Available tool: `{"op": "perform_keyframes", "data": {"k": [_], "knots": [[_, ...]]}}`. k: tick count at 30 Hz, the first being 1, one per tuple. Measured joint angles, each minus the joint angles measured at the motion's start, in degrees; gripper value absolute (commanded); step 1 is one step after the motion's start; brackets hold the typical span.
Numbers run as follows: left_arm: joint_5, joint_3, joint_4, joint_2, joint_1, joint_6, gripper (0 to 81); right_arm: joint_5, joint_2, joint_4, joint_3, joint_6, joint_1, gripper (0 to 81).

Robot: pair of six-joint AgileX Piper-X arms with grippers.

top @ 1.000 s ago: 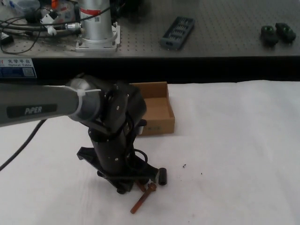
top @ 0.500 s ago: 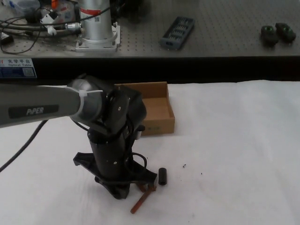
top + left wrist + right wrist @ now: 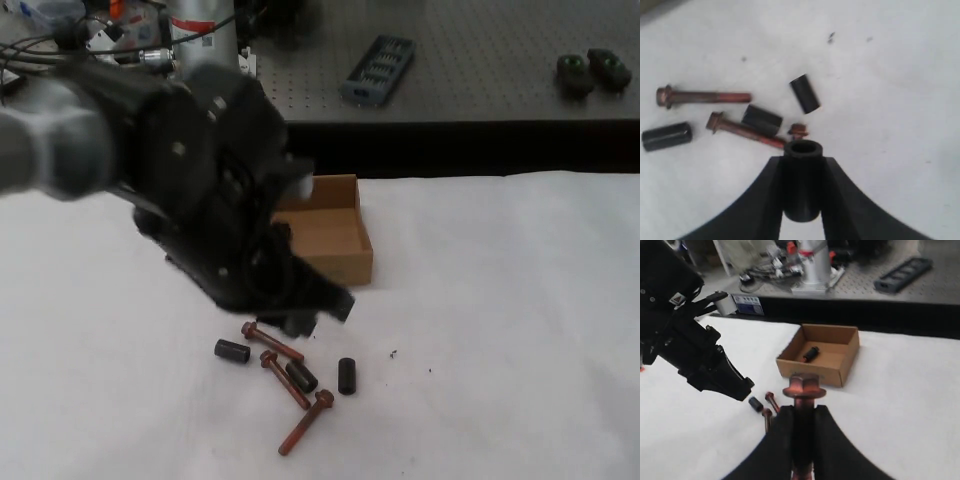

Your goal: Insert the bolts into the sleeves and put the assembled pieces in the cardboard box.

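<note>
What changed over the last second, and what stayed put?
The left gripper rose off the cloth with a sleeve shut between its fingers, uncovering more bolts and sleeves. The lone sleeve, the nearest bolt and the cardboard box stayed put.

Sleeve (image 3: 802,185): matt black, smooth, looks like plastic to me, between my left jaws.
Bolt (image 3: 803,390): dull coppery metal, between my right jaws.
Box (image 3: 815,372): plain brown cardboard.
Cloth (image 3: 900,90): white, soft, matt.
</note>
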Motion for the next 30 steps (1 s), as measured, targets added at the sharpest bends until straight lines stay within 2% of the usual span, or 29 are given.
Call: {"op": "perform_keyframes", "data": {"k": [4,6,12,16,22,26,30], "knots": [[7.5,2.6,-5.4,-6.8,0.0,1.8,0.6,-3.3,0.0,-13.8,5.0,0.1,0.0,3.7],[10.3,5.0,-8.8,-9.9,0.0,1.7,0.6,-4.4,0.0,-16.2,6.0,0.3,-0.2,3.7],[14.2,14.5,-17.7,-19.7,0.0,-3.0,0.6,-13.1,1.6,-23.5,8.4,1.4,-0.3,3.7],[17.9,23.3,-27.4,-25.8,0.0,-6.2,0.6,-18.8,6.8,-31.7,8.4,4.3,-0.3,3.7],[20.9,37.1,-48.1,-34.1,-0.1,-11.6,0.6,-28.7,22.8,-56.6,8.4,15.4,-0.3,3.7],[21.0,47.3,-66.4,-39.8,-0.1,-13.3,0.6,-32.3,31.7,-71.7,8.4,23.4,-0.3,3.7],[21.0,54.6,-79.8,-41.8,-0.1,-13.3,0.6,-34.8,37.7,-77.8,7.3,27.6,0.0,3.7]]}}
